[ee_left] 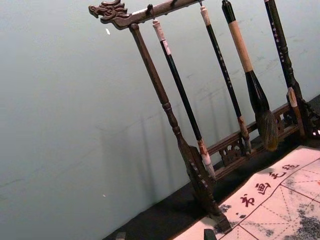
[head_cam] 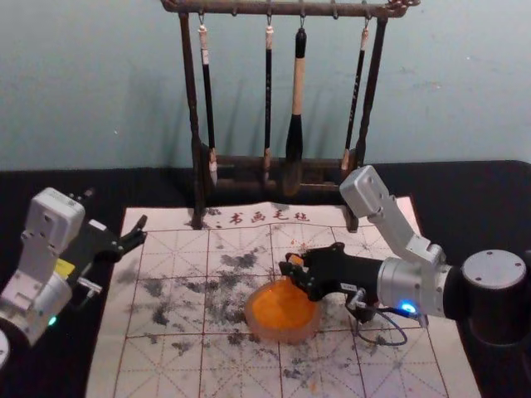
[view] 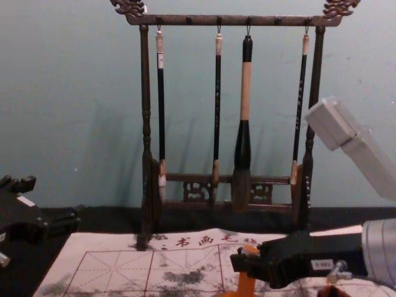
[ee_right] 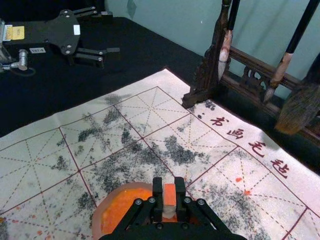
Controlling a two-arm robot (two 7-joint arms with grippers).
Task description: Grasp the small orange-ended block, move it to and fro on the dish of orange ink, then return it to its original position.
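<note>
1. The right gripper [head_cam: 292,265] is above the back part of the dish [head_cam: 282,336]. Its fingers are closed on the small block [ee_right: 169,192], one on each side, with only the block's width between them
2. The block stands about upright over the orange ink [head_cam: 280,308]. In the chest view, orange shows above the fingers and also below them. I cannot tell if the lower end touches the ink
3. The block looks stiff and rather light, so I think a moderate squeeze is enough and it will not be crushed
4. The middle seems the right place for the hold, because the lower end must be free for rubbing. Ink on the sides could make it slippery, and then it may turn or slide up between the fingers
5. The to and fro move should be low and gentle, I believe. The dish seems light, and a hard push may drag it on the mat [head_cam: 166,290]
6. The left gripper [ee_right: 113,33] waits off the mat, on the left side, its fingers spread wide with nothing between them
</note>
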